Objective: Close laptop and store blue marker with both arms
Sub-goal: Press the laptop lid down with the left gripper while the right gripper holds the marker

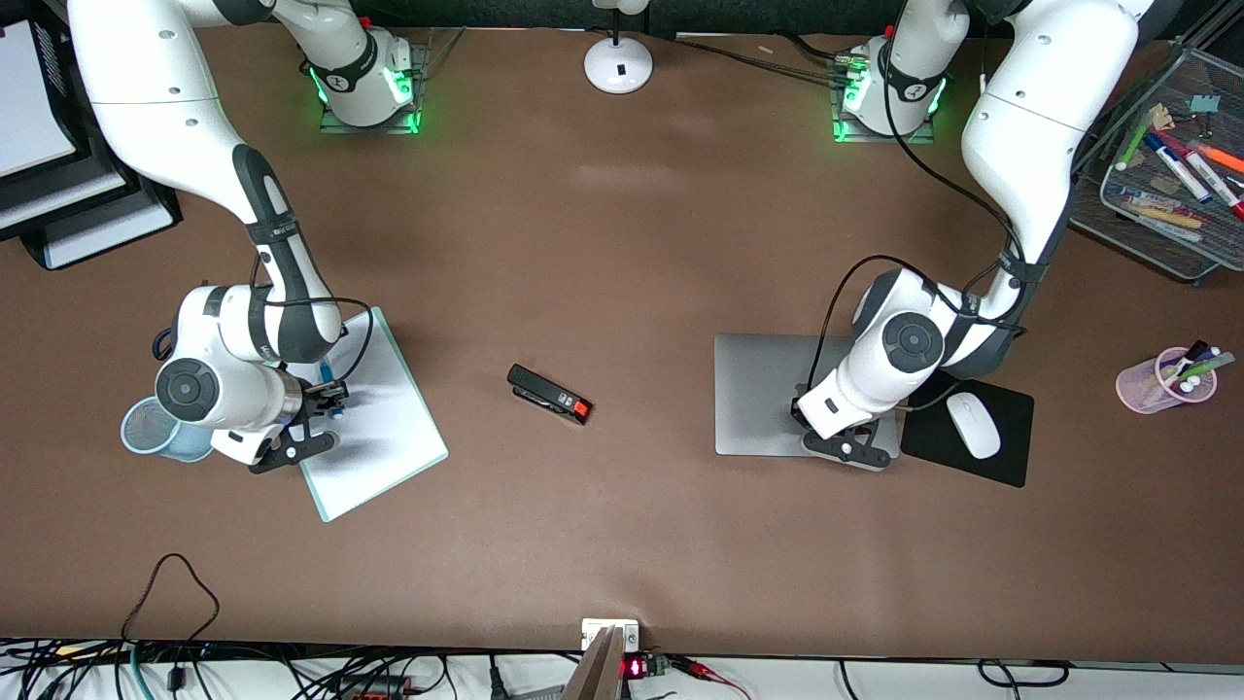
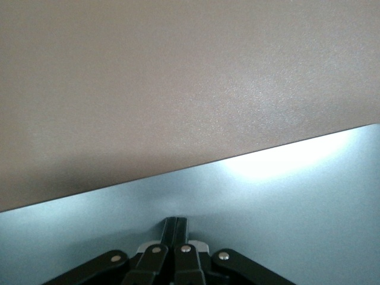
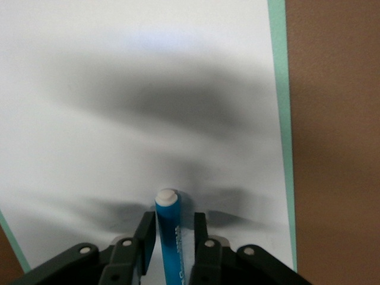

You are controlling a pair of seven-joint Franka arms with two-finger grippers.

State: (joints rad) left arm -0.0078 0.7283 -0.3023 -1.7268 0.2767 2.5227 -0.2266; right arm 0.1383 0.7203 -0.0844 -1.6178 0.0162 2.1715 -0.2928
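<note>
The laptop (image 1: 763,389) lies shut on the table at the left arm's end, its silver lid (image 2: 267,219) up. My left gripper (image 1: 847,449) (image 2: 176,221) is shut with nothing in it, and its tips rest on the lid near the edge that is nearer the front camera. The blue marker (image 1: 328,373) (image 3: 168,222) lies on a white board (image 1: 389,418) at the right arm's end. My right gripper (image 1: 335,397) (image 3: 174,217) straddles the marker. One finger touches the barrel and a narrow gap shows at the other.
A blue mesh cup (image 1: 146,428) stands beside the right gripper. A black stapler (image 1: 550,394) lies mid-table. A white mouse (image 1: 973,425) sits on a black pad (image 1: 1011,462) beside the laptop. There is also a pink pen cup (image 1: 1166,381) and a mesh tray of markers (image 1: 1161,224).
</note>
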